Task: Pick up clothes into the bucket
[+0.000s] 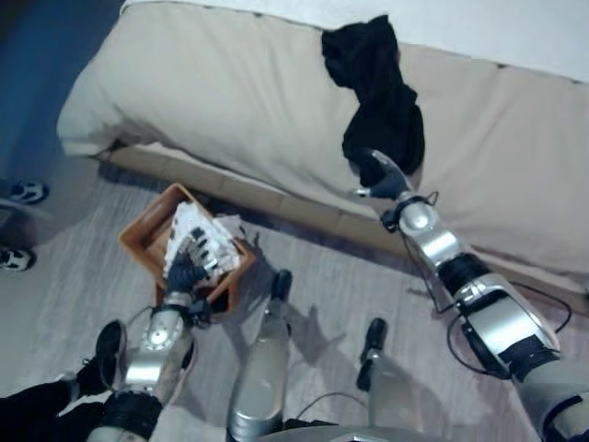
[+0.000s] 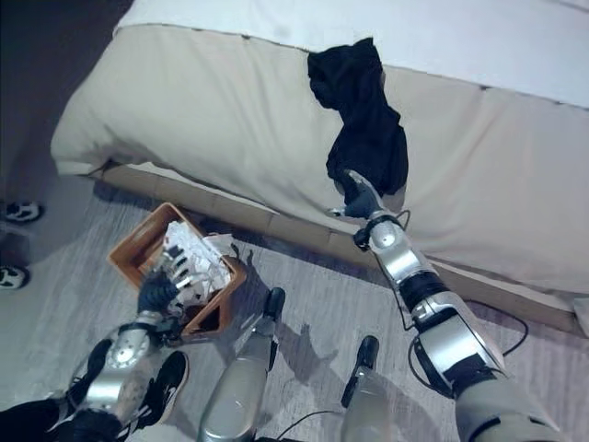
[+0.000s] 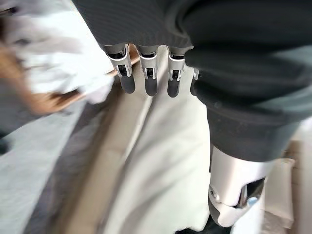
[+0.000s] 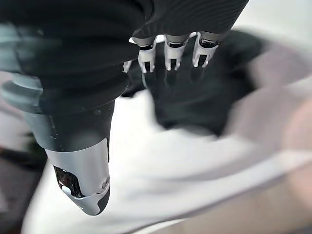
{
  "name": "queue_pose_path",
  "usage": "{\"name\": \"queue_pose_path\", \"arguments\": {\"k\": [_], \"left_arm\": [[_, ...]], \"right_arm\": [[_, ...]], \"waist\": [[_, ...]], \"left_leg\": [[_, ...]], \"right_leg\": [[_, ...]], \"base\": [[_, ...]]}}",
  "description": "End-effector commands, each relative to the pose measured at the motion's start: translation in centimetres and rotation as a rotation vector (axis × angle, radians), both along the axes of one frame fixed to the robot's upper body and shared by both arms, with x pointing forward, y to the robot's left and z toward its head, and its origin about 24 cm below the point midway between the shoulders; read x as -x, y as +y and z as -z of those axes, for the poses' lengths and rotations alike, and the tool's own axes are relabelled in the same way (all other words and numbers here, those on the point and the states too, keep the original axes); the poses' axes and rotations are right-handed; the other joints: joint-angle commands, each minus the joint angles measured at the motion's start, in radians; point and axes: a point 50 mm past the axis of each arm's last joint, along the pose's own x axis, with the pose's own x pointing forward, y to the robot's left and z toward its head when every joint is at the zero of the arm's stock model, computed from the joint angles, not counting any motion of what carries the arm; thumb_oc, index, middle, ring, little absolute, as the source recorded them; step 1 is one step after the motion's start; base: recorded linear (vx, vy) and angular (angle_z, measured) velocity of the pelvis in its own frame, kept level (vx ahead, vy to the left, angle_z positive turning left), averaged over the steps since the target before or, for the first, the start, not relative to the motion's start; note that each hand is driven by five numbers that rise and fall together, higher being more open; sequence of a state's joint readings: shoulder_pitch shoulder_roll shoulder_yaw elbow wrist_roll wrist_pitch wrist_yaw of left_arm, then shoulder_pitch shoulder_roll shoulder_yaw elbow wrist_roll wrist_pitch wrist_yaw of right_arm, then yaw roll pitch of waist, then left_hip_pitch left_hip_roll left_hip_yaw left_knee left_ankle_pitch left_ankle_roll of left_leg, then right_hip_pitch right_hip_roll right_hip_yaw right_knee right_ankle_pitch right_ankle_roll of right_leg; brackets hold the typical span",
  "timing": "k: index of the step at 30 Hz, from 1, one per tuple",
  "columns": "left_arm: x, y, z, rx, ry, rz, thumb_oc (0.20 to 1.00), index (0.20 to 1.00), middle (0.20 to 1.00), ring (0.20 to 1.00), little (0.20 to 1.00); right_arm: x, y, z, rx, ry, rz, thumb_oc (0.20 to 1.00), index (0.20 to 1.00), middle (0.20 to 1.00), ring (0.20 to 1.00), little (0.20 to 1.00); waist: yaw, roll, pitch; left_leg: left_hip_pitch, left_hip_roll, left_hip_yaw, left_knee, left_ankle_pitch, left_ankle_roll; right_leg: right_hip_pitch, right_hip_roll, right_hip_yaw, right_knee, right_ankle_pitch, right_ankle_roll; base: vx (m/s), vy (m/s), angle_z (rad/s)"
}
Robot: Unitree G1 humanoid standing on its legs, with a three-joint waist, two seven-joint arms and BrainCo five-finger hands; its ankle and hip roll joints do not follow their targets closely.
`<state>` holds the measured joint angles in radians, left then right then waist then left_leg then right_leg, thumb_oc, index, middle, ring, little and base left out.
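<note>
The right hand [image 1: 385, 180] is stretched out to the black garment [image 1: 377, 87] that lies draped down the side of the bed [image 1: 221, 92]; its fingers look straight and spread, tips at the lower edge of the cloth, with nothing gathered in them that I can see; so I'd judge the step in hand to be the reach for the next piece, the grasp itself not yet made. Down on the floor beside the bed stands the orange bucket [image 1: 138, 235], already holding a heap of white clothes [image 1: 207, 241]; the left hand [image 1: 184, 269] hovers just over that heap, fingers relaxed and gripping nothing. A person's shoes [image 1: 28, 191] show at the far left. The next move, as I see it, calls for the right fingers to curl round a good fold of the black cloth, lift it clear of the bed, then carry it across to the bucket and let go.
</note>
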<state>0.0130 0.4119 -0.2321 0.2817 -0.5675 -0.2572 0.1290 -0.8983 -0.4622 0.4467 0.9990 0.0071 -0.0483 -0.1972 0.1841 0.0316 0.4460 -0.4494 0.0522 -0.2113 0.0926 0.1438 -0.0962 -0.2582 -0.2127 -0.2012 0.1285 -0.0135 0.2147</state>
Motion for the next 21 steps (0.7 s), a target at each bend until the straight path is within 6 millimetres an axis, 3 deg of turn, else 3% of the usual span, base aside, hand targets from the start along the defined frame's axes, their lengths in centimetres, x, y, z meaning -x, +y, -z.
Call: {"name": "queue_pose_path", "arguments": {"k": [1,4,12,21], "left_arm": [[-1.4,-0.1,-4.3,0.007,-0.203,0.023,1.0,1.0,1.0,1.0,1.0],[-1.5,-1.4,-4.5,0.016,-0.215,0.054,1.0,1.0,1.0,1.0,1.0],[-2.2,-2.3,-5.7,0.013,-0.271,0.045,1.0,1.0,1.0,1.0,1.0],[-2.4,-1.6,-6.6,0.012,-0.317,-0.026,1.0,1.0,1.0,1.0,1.0]], "right_arm": [[-1.5,-1.5,-8.7,0.131,-0.275,0.066,1.0,1.0,1.0,1.0,1.0],[-1.5,-3.8,-12.3,0.206,-0.366,0.185,1.0,1.0,1.0,1.0,1.0],[-1.0,-5.0,-17.1,0.379,-0.483,0.263,1.0,1.0,1.0,1.0,1.0],[0.4,-6.3,-22.3,0.546,-0.64,0.373,1.0,1.0,1.0,1.0,1.0]], "waist": [[0.014,-0.034,0.056],[0.006,-0.007,0.074],[-0.005,0.027,0.074],[-0.007,0.043,0.074]], "left_leg": [[-0.066,-0.06,0.04,0.065,-0.044,0.008],[-0.172,-0.058,0.037,0.068,-0.024,-0.002],[-0.31,-0.043,0.042,0.084,-0.011,-0.016],[-0.384,-0.044,0.044,0.081,0.0,-0.022]], "right_leg": [[-0.022,-0.059,0.014,-0.048,0.128,0.005],[-0.145,-0.051,0.01,-0.006,0.113,-0.007],[-0.345,-0.05,0.039,0.1,0.068,-0.024],[-0.459,-0.058,0.054,0.155,0.05,-0.028]], "base": [[-0.06,-0.072,0.11],[-0.08,-0.073,0.07],[0.01,-0.03,0.1],[0.02,-0.005,0.0]]}}
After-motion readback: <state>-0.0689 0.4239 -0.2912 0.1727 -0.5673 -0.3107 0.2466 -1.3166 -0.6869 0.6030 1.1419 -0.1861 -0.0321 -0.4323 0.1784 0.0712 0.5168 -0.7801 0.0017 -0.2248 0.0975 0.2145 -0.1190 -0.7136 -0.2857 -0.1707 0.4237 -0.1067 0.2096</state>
